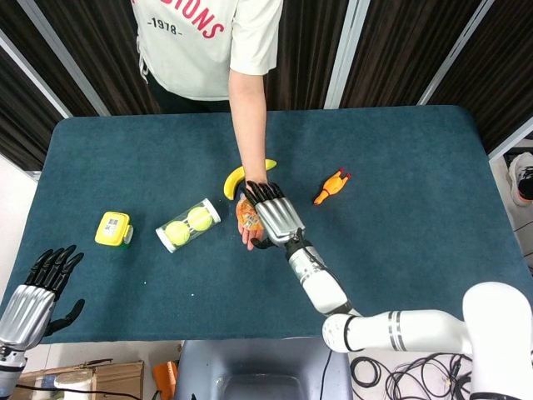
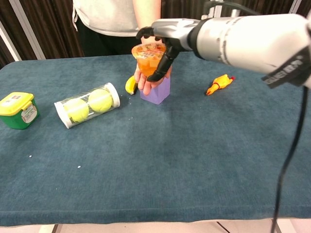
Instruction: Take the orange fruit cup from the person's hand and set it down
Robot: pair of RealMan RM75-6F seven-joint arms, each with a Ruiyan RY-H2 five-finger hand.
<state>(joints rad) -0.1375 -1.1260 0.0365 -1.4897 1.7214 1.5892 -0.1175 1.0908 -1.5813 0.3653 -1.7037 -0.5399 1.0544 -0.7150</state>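
The orange fruit cup [image 2: 147, 59] with a printed lid rests on the person's upturned palm [image 2: 146, 83] above the table's middle. My right hand [image 2: 163, 36] arches over it: fingers reach across the lid and the thumb lies against the cup's front side. From the head view, my right hand [image 1: 271, 215] covers part of the cup [image 1: 246, 215], and I cannot see a firm grip. My left hand [image 1: 33, 292] hovers off the table's near left corner, fingers spread and holding nothing.
A purple block [image 2: 158, 92] and a banana [image 1: 236, 177] lie under and behind the person's hand. A clear tube of tennis balls [image 1: 188, 225] and a yellow-lidded green tub [image 1: 112, 228] sit to the left. An orange rubber chicken [image 1: 331, 186] lies to the right.
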